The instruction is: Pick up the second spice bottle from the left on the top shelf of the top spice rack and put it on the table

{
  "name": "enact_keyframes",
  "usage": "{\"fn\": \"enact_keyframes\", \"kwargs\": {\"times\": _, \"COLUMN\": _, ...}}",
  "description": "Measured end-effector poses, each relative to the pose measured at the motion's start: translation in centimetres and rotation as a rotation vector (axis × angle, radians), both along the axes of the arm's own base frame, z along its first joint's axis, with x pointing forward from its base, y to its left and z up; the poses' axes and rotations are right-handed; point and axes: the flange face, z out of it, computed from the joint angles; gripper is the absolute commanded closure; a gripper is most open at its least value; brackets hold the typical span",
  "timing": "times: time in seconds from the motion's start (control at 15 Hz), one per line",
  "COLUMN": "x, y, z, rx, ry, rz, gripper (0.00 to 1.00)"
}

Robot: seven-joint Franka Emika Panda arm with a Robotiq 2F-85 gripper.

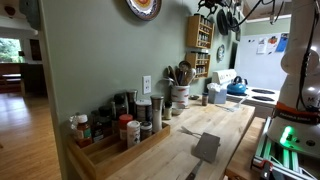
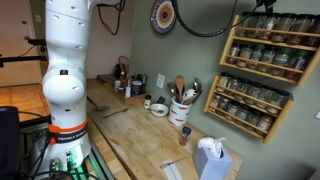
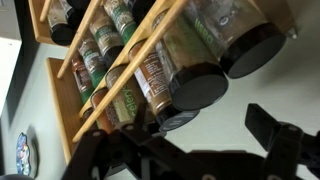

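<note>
Glass, probably: the bottle [image 2: 257, 22], second from left on the top shelf [image 2: 285, 32] of the upper rack [image 2: 236, 42], looks light, stiff, slick and breakable, best pinched across its round body below the cap; the fingers [image 3: 278, 135] are spread wide, holding nothing.

The top spice rack [image 3: 62, 100] runs aslant, dark-capped bottles [image 3: 190, 70] behind wooden rails [image 3: 130, 68]; the end effector [image 3: 190, 160] gapes above.

Light-wood table [image 1: 192, 130], low wooden tray [image 1: 112, 153] of spice jars [image 1: 128, 128] at one end, white utensil crock [image 1: 180, 96] by the wall
</note>
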Motion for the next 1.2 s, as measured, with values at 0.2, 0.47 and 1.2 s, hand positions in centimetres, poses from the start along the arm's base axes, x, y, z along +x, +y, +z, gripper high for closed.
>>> {"fn": "enact_keyframes", "kwargs": {"times": 0.2, "x": 0.4, "y": 0.2, "z": -0.3, "rx": -0.009, "ry": 0.037, "rz": 0.002, "gripper": 0.0}}
{"fn": "enact_keyframes", "kwargs": {"times": 0.47, "x": 1.0, "y": 0.5, "z": -0.8, "rx": -0.018, "ry": 0.076, "rz": 0.007, "gripper": 0.0}}
{"fn": "enact_keyframes", "kwargs": {"times": 1.2, "x": 1.5, "y": 0.6, "z": -1.0, "rx": -0.039, "ry": 0.125, "rz": -0.003, "gripper": 0.58}}
